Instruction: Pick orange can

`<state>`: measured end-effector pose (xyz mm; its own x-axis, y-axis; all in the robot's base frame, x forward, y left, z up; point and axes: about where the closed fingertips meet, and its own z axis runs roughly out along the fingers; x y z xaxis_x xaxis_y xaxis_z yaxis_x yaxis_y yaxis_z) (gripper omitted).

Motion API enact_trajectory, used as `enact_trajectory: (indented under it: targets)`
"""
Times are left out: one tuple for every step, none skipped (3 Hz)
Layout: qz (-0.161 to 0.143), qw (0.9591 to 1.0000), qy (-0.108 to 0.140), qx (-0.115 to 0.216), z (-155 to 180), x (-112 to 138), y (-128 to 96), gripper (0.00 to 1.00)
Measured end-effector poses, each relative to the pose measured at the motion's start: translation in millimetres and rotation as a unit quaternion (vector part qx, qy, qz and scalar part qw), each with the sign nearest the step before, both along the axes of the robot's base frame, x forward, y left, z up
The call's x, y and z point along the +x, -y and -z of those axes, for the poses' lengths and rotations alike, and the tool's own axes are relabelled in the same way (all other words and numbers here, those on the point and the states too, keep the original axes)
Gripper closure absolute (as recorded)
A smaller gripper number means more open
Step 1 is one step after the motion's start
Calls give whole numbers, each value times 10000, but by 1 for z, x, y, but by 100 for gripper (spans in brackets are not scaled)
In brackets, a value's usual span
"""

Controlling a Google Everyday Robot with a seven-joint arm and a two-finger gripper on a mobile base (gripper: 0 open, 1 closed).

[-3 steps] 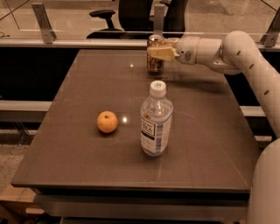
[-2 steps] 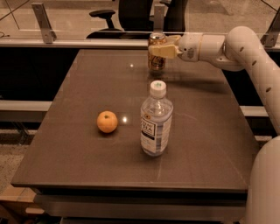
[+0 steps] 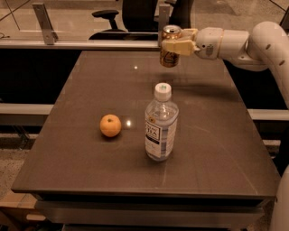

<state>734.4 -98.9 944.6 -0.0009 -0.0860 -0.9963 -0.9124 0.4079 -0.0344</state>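
Observation:
The orange can (image 3: 169,54), orange-brown with pale lettering and a silver top, hangs above the far part of the dark table (image 3: 90,85), clear of its surface. My gripper (image 3: 174,44) reaches in from the right on a white arm and is shut on the can, with its pale fingers (image 3: 179,46) across the can's upper half. The can stays upright.
A clear plastic water bottle (image 3: 160,124) with a white cap stands in the middle of the table. A round orange fruit (image 3: 110,125) lies to its left. A glass barrier and office chairs (image 3: 135,13) stand behind the table's far edge.
My gripper has lifted the can off the table and raised it a little; the arm has risen with it. The bottle and the fruit have not moved.

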Motion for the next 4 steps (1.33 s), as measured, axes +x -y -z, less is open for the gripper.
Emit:
enact_trajectory:
  targets:
    - [-12,9997,240,-3,-24,-11,10,100]
    - [-49,9991,409,-94,-45,-17,14,100]
    - [-169,9973,617,-360,-85,-16,13,100]
    - [-170,9973,617,-360,-85,-16,13,100]
